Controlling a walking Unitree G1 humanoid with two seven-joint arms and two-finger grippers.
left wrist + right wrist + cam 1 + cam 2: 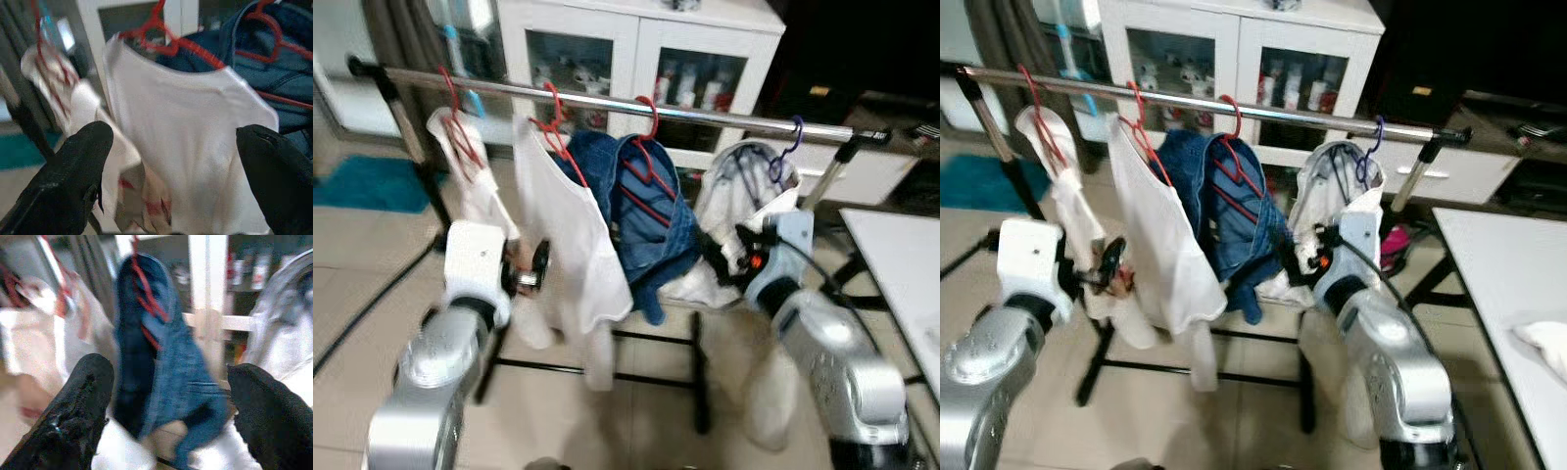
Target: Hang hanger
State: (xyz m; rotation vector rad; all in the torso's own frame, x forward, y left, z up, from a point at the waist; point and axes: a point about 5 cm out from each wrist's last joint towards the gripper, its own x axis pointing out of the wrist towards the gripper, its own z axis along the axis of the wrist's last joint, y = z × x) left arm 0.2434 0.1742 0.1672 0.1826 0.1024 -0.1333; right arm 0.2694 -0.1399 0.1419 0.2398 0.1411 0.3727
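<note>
Rail: I see a shiny round metal clothes rail (705,116) running nearly level across the upper frame, dipping slightly toward the right, on a dark stand.
Hangers: three thin red wire hangers (553,125) hook over the rail at upper left and centre; a purple hanger (790,147) hooks near its right end. Their hooks point up and their shoulders slope down.
Garments: soft white shirt (570,230) left of centre, crumpled blue denim (646,220) at centre, a pale garment (739,201) under the purple hanger, and a small white cloth (470,171) at far left.
Left gripper (171,161): fingers spread wide, nothing between them, aimed at the white shirt.
Right gripper (166,406): fingers spread wide, empty, facing the denim.
Backdrop: white glass-door cabinet (636,49) behind the rail; white table edge (901,264) at right.
Hard to read: everything is motion-blurred; cabinet contents I cannot make out.
</note>
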